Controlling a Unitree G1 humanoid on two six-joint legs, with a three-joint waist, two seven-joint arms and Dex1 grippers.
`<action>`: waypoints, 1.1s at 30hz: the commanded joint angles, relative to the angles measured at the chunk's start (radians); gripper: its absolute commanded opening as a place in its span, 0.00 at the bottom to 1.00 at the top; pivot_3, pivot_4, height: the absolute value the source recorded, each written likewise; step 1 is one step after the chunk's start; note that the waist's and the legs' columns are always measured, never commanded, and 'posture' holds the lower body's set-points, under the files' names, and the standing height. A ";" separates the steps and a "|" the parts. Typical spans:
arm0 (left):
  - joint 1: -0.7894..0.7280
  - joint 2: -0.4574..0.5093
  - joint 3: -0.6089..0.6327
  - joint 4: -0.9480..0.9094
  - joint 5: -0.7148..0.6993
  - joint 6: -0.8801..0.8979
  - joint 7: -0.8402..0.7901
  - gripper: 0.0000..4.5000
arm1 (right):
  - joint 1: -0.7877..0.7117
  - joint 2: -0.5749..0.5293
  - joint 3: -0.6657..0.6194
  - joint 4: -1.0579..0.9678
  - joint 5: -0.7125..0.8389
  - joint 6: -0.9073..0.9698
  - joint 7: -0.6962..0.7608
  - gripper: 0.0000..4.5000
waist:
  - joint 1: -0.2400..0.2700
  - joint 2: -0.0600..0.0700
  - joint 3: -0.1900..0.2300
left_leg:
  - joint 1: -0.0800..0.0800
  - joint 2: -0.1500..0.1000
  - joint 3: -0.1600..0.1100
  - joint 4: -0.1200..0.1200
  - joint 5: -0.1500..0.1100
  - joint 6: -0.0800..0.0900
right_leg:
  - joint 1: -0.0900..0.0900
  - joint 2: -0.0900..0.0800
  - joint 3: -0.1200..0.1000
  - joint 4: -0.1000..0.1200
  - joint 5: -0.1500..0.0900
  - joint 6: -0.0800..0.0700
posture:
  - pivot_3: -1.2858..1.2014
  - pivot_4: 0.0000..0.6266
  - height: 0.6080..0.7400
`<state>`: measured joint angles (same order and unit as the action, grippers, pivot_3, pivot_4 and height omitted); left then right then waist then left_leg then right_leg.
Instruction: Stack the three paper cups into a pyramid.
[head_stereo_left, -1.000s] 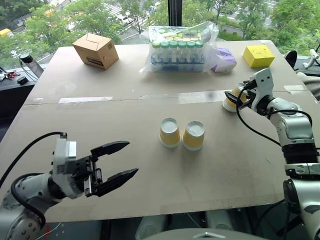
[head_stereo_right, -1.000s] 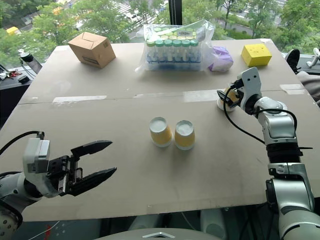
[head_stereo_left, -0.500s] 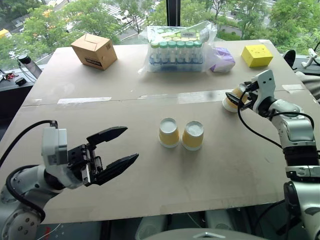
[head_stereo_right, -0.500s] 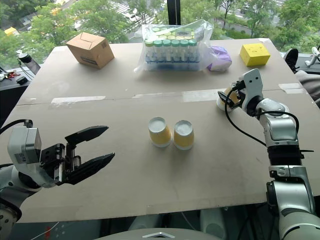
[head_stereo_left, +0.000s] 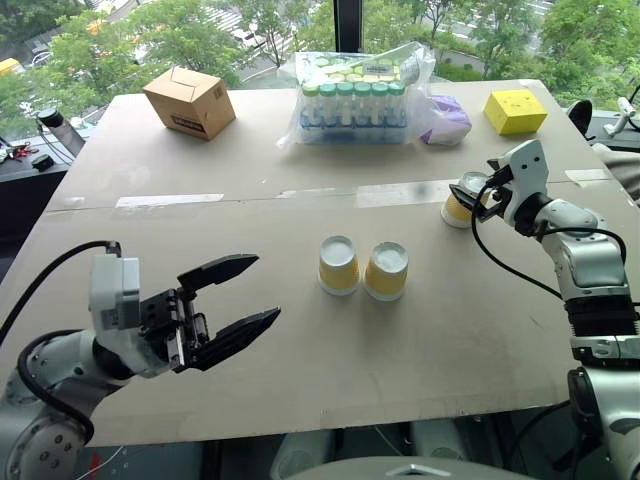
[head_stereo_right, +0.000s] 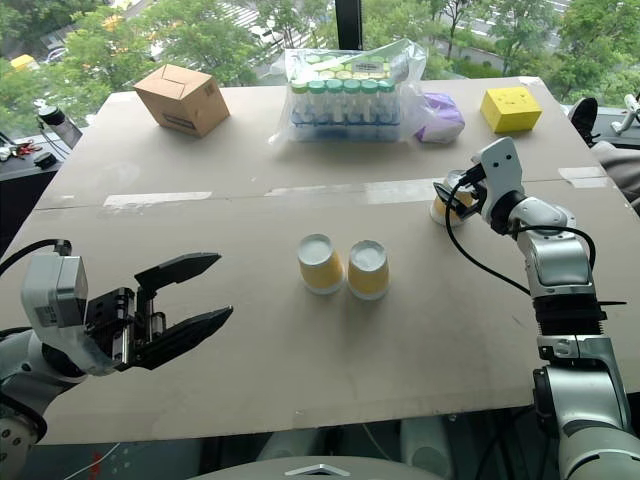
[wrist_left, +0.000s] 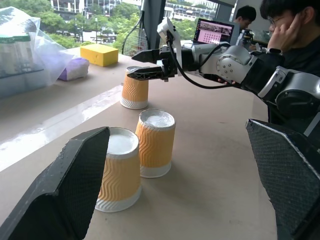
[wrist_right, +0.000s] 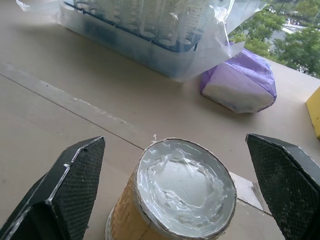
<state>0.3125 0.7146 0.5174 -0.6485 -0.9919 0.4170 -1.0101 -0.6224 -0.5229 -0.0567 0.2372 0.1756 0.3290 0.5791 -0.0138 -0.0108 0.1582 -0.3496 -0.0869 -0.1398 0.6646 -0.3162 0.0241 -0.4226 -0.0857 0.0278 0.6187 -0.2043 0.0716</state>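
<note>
- Two paper cups (head_stereo_left: 363, 267) stand upside down, side by side, mid-counter (head_stereo_left: 300, 200).
- Third cup (head_stereo_left: 461, 200) sits between the spread right claw (head_stereo_left: 478, 197) fingers; contact unclear.
- Left claw (head_stereo_left: 240, 300) gapes empty.

Head pair high over table (head_stereo_left: 300, 340); wrist views low, close.

Setting: robotics lab or office test area, upper floor by a window. Evidence: wide desk (head_stereo_left: 300, 330) covered in plain beige board with taped seams; at 12 o'clock a clear bag of green-capped vials in a rack (head_stereo_left: 355, 100), a purple packet (head_stereo_left: 447, 120) and yellow box (head_stereo_left: 516, 110) toward 1 o'clock, a cardboard box (head_stereo_left: 190, 100) at 11 o'clock. Treetops and a road beyond the glass. Left wrist view: two people (wrist_left: 285, 30) seated at a laptop (wrist_left: 216, 31).
</note>
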 joint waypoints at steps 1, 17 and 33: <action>-0.008 0.011 0.007 -0.022 -0.020 0.000 0.001 1.00 | -0.007 0.009 -0.038 0.018 0.027 0.027 -0.009 0.99 | 0.000 0.000 0.000 | 0.000 0.000 0.000 0.000 0.000 0.000 | 0.000 0.000 0.000 0.000 0.000 0.000 | 0.52 0.24 1.00; 0.010 0.005 0.023 -0.030 -0.020 0.003 0.013 1.00 | -0.009 0.021 -0.078 -0.044 0.158 0.040 0.111 0.49 | 0.000 0.001 0.001 | 0.000 0.000 0.000 0.000 0.000 0.000 | 0.000 0.000 0.000 0.000 0.000 0.000 | 0.52 0.24 1.00; 0.071 -0.018 0.039 -0.031 -0.001 -0.016 -0.002 1.00 | -0.059 -0.046 0.120 -0.642 0.499 0.441 0.345 0.49 | 0.005 0.001 0.001 | -0.001 0.000 -0.001 -0.001 0.000 0.000 | -0.001 -0.001 -0.001 -0.001 0.000 0.000 | 0.52 0.24 1.00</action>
<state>0.3772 0.7014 0.5386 -0.6490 -0.9849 0.4218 -1.0073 -0.6585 -0.5598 0.0616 -0.3582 0.6536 0.7607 0.9148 -0.0090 -0.0098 0.1590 -0.3507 -0.0868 -0.1409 0.6639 -0.3164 0.0243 -0.4233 -0.0862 0.0265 0.6177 -0.2043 0.0716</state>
